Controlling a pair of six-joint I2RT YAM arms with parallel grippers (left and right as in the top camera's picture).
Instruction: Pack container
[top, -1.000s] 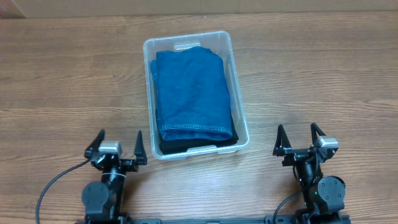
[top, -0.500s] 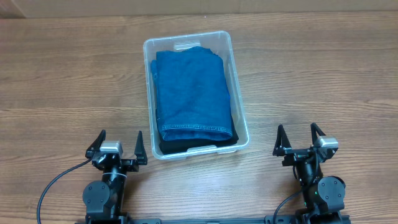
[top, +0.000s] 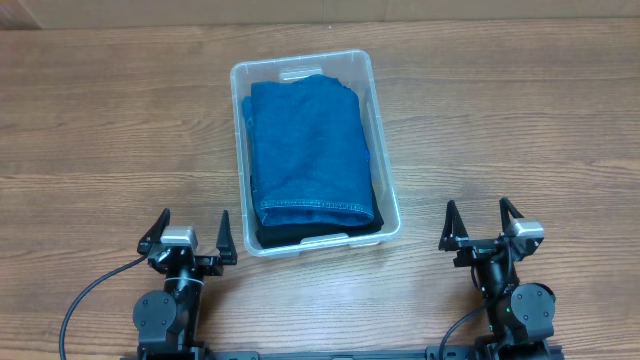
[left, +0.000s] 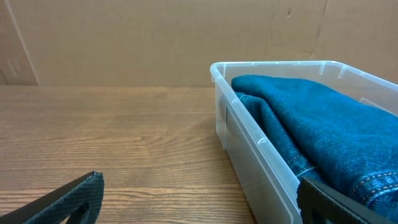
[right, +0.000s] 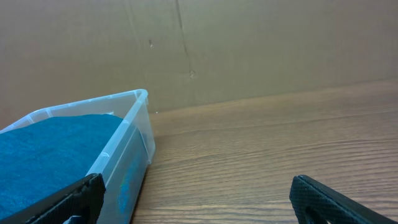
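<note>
The clear plastic container (top: 238, 100) stands in the middle of the wooden table. Folded blue jeans (top: 308, 150) lie inside it on top of a dark garment (top: 310, 234). The container also shows in the left wrist view (left: 249, 140) and the right wrist view (right: 127, 140), with the jeans (left: 323, 124) (right: 50, 155) inside. My left gripper (top: 188, 238) (left: 199, 202) is open and empty near the table's front edge, left of the container. My right gripper (top: 484, 226) (right: 199, 202) is open and empty near the front edge, right of the container.
A brown cardboard wall (left: 155, 37) stands behind the table's far edge. Bare wooden tabletop (top: 110, 130) lies on both sides of the container.
</note>
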